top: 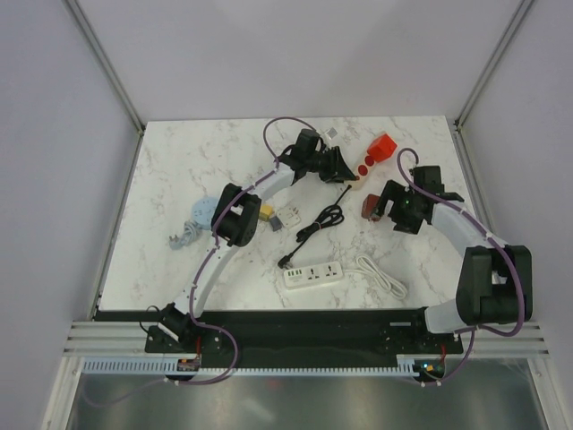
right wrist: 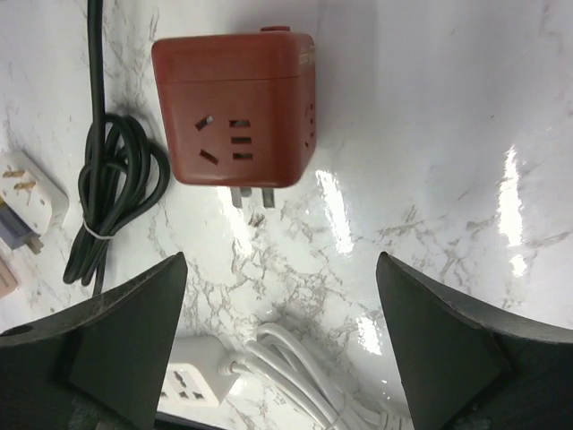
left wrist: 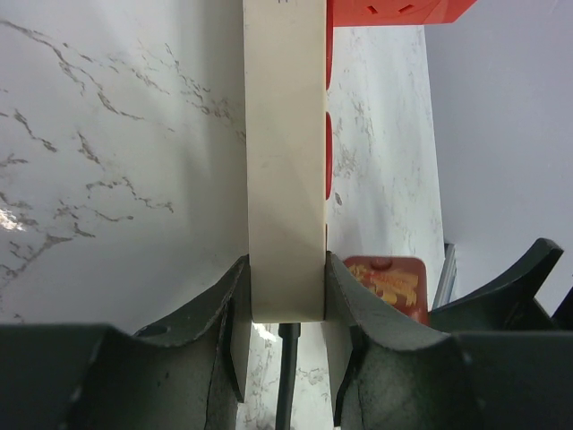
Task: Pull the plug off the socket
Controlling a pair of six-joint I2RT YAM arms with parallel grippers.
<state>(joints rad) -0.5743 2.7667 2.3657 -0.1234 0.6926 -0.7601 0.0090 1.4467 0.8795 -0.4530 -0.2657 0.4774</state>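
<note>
My left gripper clamps the stiff socket strip; my right gripper stands wide; the plug, upper centre, I judge rigid and light, best gripped across its flat sides.

surface: marble table | on it: white power strip, coiled black cable, red cube adapter

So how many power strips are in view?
2. The white power strip lies near the front, in the middle; the cream power strip is farther back, clamped in the left gripper. Another could be hidden from view.
</note>
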